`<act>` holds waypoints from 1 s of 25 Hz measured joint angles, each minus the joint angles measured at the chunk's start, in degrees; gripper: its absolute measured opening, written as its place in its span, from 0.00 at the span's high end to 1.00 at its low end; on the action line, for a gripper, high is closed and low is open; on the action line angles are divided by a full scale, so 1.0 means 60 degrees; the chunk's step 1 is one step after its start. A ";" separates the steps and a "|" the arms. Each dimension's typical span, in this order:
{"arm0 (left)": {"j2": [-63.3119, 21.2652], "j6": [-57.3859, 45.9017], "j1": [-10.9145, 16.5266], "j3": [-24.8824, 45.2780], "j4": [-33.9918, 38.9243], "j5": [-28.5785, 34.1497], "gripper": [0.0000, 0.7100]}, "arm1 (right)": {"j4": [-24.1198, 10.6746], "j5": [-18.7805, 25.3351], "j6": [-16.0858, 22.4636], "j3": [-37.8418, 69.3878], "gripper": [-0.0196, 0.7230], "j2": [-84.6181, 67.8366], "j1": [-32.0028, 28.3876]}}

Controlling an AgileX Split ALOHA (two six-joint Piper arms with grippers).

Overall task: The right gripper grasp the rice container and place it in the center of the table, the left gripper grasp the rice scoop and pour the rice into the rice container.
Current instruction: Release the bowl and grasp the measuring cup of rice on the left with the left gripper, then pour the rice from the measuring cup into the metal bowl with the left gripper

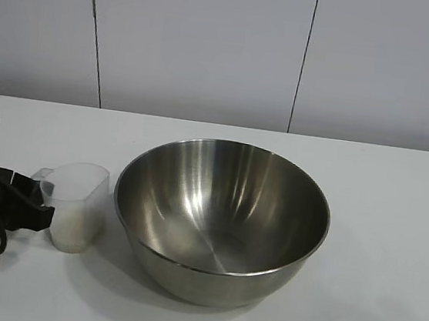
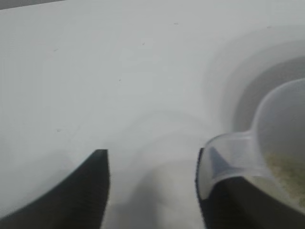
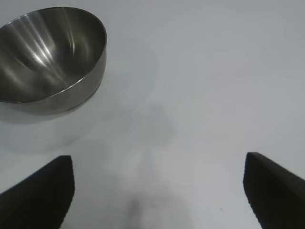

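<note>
Left claw (image 1: 39,201): at rice scoop's (image 1: 77,205) handle; grip cannot tell.
Right claw (image 3: 157,191): wide open, empty; rice container (image 3: 50,57) well apart.

The left gripper (image 1: 30,200) is cut off at the frame edge; its grip on the rice scoop (image 1: 77,205) looks unclear

A: The rice container (image 1: 220,221)?
B: Big shiny steel bowl, upright, mid-surface (image 1: 384,304); looks empty.
A: And the rice scoop (image 1: 76,205)?
B: Small clear cup, upright just beside the bowl; white rice (image 1: 71,231) at its bottom; handle (image 2: 233,155) perhaps touching something dark.
</note>
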 joint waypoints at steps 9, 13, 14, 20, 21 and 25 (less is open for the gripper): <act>-0.0322 0.0296 0.0011 0.0000 0.0419 0.0009 0.99 | 0.0047 0.0000 0.0000 0.0000 0.08 0.0000 0.0000; -0.0647 0.0532 0.0011 0.0000 0.0462 0.0010 0.99 | 0.0058 0.0000 0.0000 0.0000 0.08 0.0000 0.0000; -0.0717 0.0563 0.0011 0.0000 0.0514 0.0010 0.99 | 0.0058 0.0000 0.0000 0.0000 0.08 0.0000 0.0000; -0.1820 0.0859 0.0011 0.0009 0.1093 0.0029 0.99 | 0.0066 0.0000 0.0000 0.0000 0.08 0.0000 0.0000; -0.2040 0.0943 0.0011 0.0009 0.1134 0.0029 0.99 | 0.0066 0.0000 0.0000 0.0000 0.08 0.0000 0.0000; -0.3244 0.1511 0.0002 -0.0359 0.1216 0.0896 0.99 | 0.0066 0.0000 0.0000 0.0000 0.08 0.0000 0.0000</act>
